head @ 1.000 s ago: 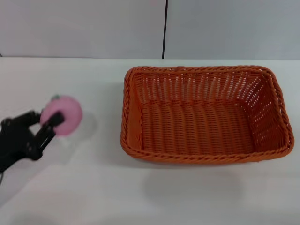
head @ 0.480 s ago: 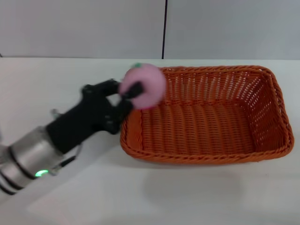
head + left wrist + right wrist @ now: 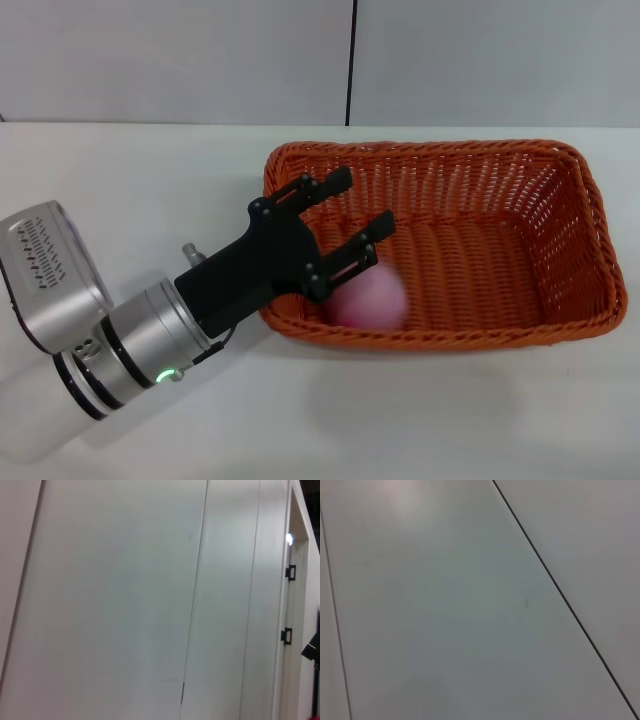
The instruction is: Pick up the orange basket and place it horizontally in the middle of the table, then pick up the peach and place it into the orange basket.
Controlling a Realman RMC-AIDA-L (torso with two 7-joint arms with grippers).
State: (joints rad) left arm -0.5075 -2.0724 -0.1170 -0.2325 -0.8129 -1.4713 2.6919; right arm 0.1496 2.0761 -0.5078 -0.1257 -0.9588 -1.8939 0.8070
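The orange basket (image 3: pixel 560 250) lies lengthwise across the white table (image 3: pixel 130 180), right of centre in the head view. Inside it, near the front-left corner, rests the pink peach (image 3: pixel 372 298). My left gripper (image 3: pixel 358 214) hangs open over the basket's left end, just above and behind the peach, with nothing between its black fingers (image 3: pixel 330 185). Neither the right arm nor its gripper appears in any view. Both wrist views show pale wall panels.
A grey wall with a dark vertical seam (image 3: pixel 352 60) runs behind the table. My left arm's silver forearm (image 3: pixel 57 405) reaches in over the table's front-left part. The left wrist view shows a door frame with black hinges (image 3: pixel 291 572).
My left gripper carried the peach from the table's left side to over the basket, then opened. The peach has dropped out of its fingers onto the basket floor.
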